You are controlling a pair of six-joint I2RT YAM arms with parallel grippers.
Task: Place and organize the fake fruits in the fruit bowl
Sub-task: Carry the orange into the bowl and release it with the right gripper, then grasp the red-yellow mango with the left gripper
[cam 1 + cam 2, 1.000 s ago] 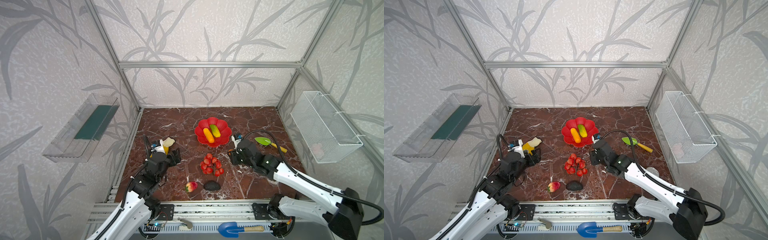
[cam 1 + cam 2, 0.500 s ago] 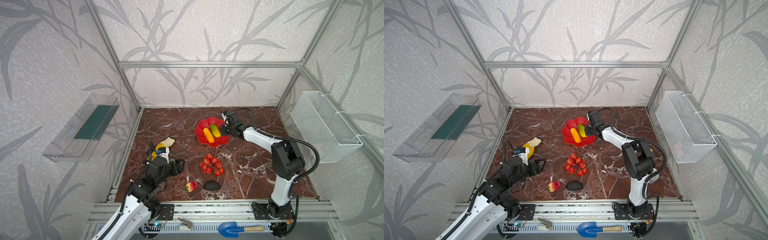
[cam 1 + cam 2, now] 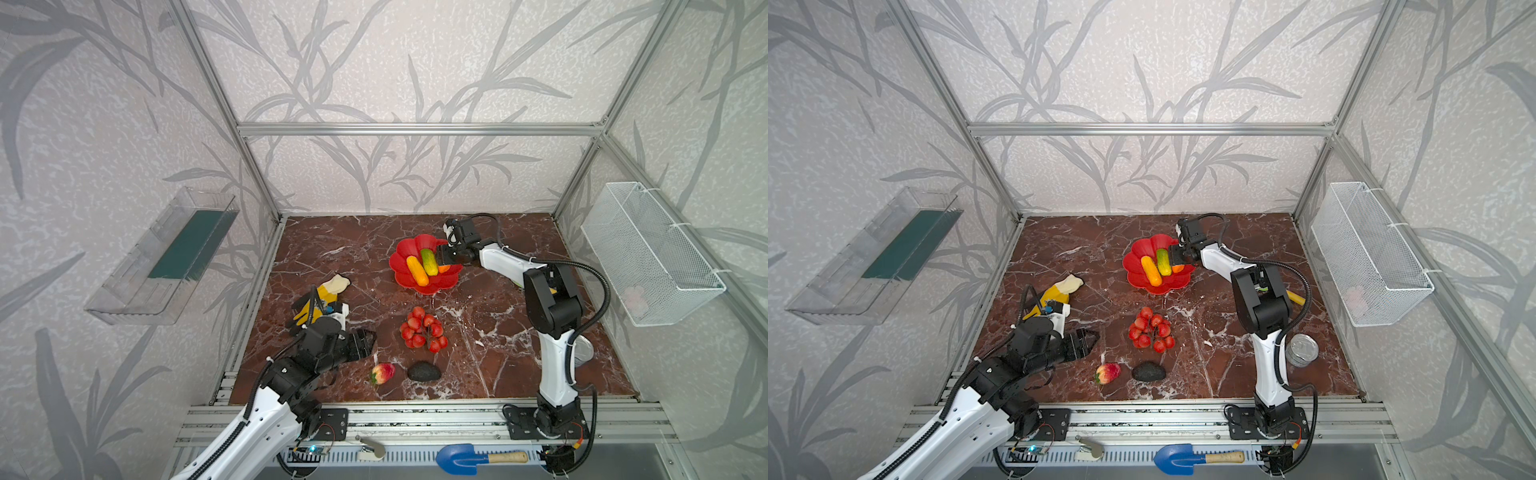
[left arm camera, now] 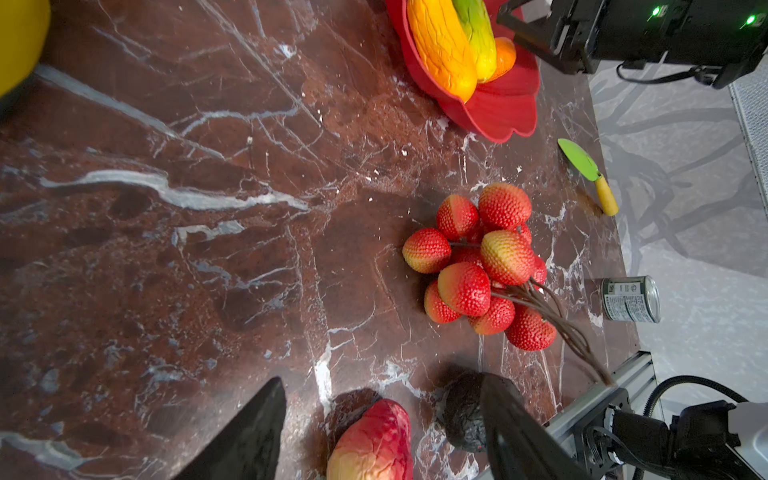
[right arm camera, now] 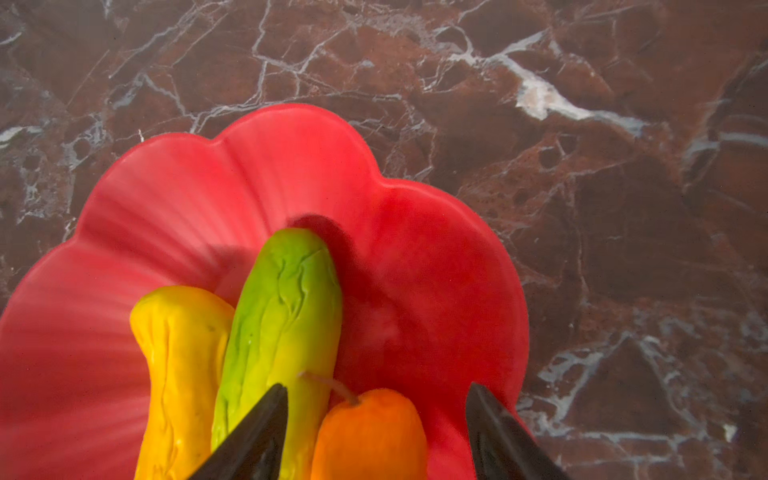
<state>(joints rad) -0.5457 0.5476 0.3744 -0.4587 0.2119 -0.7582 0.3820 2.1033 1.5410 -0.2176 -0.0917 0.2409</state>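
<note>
While over the fruit bowl (image 5: 291,137) rim, right gripper (image 5: 377,385): jaws parted, small orange (image 5: 370,436) loose between them.
in bowl: orange, cucumber (image 5: 286,299), cob (image 5: 178,353), side by side, touching.
left gripper (image 4: 382,378): wide, empty, peach (image 4: 374,440) just ahead.
on table: avocado (image 4: 461,419) beside peach, partly behind one finger; red bunch (image 4: 478,266) between these and bowl.
clutter: toy shovel (image 4: 586,174), can (image 4: 631,299) by right arm; yellow glove (image 3: 328,289) behind left arm.

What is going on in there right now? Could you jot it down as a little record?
dish: red fruit bowl, scalloped rim
in the bowl: corn-like cob, cucumber shape, small orange
outside it, on the table: red bunch, peach, avocado
right gripper: open, over the bowl, jaws either side of the small orange
left gripper: open, near the peach
other things: yellow glove, toy shovel, can
</note>
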